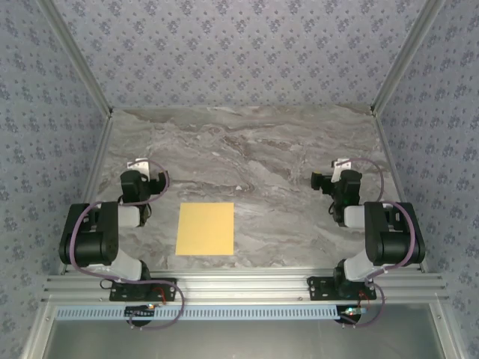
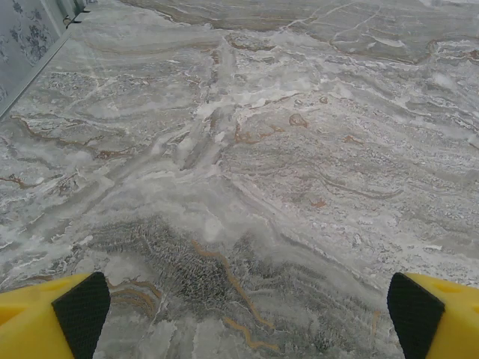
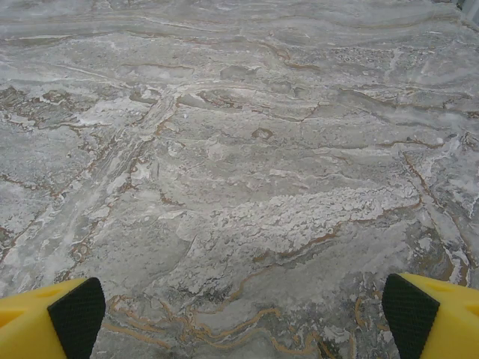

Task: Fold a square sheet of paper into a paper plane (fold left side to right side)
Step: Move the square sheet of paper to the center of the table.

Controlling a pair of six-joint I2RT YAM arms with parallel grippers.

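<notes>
The square sheet of paper [image 1: 206, 228], plain yellow-orange, lies flat and unfolded on the marble table near its front edge, between the two arms. My left gripper [image 1: 142, 170] is to the left of the sheet and a little farther back, apart from it. My right gripper [image 1: 338, 170] is well off to the sheet's right. In the left wrist view the left gripper [image 2: 243, 314] is open, its yellow fingers [image 2: 45, 318] wide apart over bare marble. In the right wrist view the right gripper [image 3: 243, 314] is open too, with nothing between its fingers [image 3: 434, 314].
The grey-veined marble table [image 1: 247, 142] is bordered by aluminium rails [image 1: 239, 286] at the front and patterned blue walls [image 1: 239, 45] at the back and sides. Both arm bases [image 1: 142, 288] sit on the front rail.
</notes>
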